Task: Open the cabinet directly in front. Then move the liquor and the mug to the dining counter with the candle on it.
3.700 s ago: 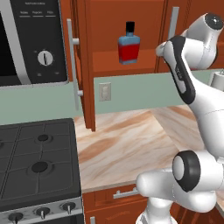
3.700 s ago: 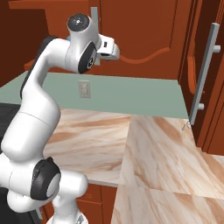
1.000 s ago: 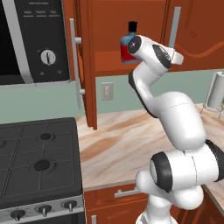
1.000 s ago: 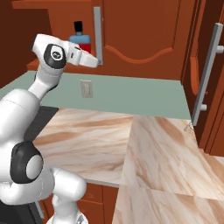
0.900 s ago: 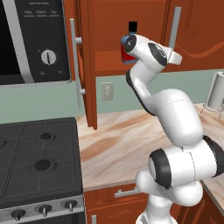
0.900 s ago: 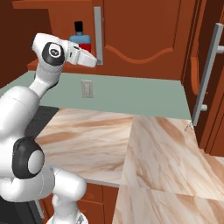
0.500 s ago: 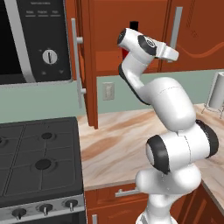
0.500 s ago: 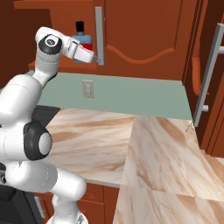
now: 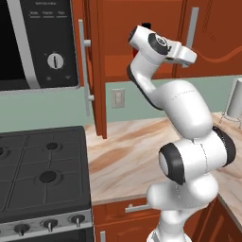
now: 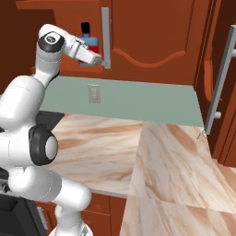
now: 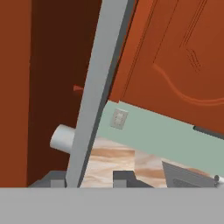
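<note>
Hand view: fingers [image 11: 89,177] slightly parted astride silver cabinet handle [image 11: 97,92]; wall and countertop behind.

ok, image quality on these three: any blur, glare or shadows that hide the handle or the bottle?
Left base view: sharp, flat rendered light, no glare; the arm hides most of the liquor. Right base view: crisp; the liquor sits in the cabinet's dim interior but reads clearly. Hand view: the silver bar handle looms close with soft edges, no glare.
</note>
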